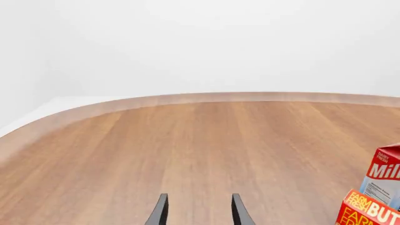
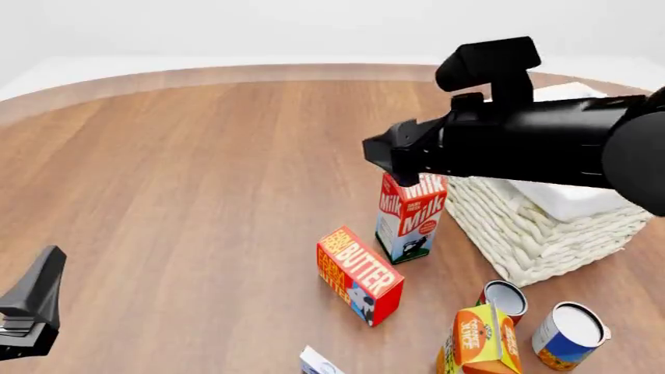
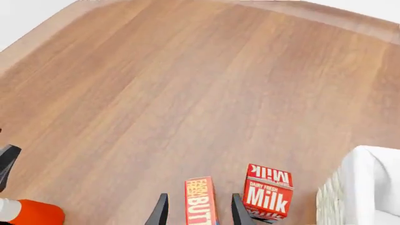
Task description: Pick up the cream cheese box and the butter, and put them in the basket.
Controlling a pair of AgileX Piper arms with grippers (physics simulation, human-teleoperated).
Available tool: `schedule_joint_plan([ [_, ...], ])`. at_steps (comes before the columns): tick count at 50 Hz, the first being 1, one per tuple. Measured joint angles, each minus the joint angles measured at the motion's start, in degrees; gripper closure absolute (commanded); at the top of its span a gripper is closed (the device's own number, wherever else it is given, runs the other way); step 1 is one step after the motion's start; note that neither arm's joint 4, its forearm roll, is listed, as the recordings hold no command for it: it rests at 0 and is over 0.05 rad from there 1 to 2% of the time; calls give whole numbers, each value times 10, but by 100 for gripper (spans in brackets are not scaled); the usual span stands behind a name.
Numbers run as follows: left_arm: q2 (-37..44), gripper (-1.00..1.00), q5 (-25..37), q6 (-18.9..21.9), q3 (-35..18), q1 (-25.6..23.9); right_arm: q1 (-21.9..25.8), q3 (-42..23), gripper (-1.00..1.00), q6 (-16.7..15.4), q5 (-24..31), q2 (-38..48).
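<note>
The butter (image 2: 359,274) is a red-orange carton lying on the wooden table, in front of the upright Milk carton (image 2: 410,218). The wicker basket (image 2: 519,226) with its white liner stands to the right. Only a white-and-blue corner of the cream cheese box (image 2: 317,363) shows at the front view's bottom edge. My right gripper (image 3: 199,213) is open and empty, high above the table, and the butter (image 3: 200,202) shows far below between its fingers. My left gripper (image 1: 200,213) is open and empty, low at the near left, with the butter (image 1: 368,212) off to its side.
An orange-yellow juice carton (image 2: 480,339) and two cans (image 2: 504,300) (image 2: 569,335) stand at the near right. The right arm (image 2: 519,136) hangs over the milk carton and basket. A red-orange and white object (image 3: 28,213) shows at the lower-left edge of the right wrist view.
</note>
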Motion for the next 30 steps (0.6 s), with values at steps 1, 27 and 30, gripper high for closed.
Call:
schedule_joint_plan([
  [1,0,-100,0,0,0,0,4,-4,-100,1,0,7],
  [27,0,-100,0,0,0,0,15,-34,-100,8,5,107],
  [30,0,-100,0,0,0,0,12,-31,-100,8,4,112],
])
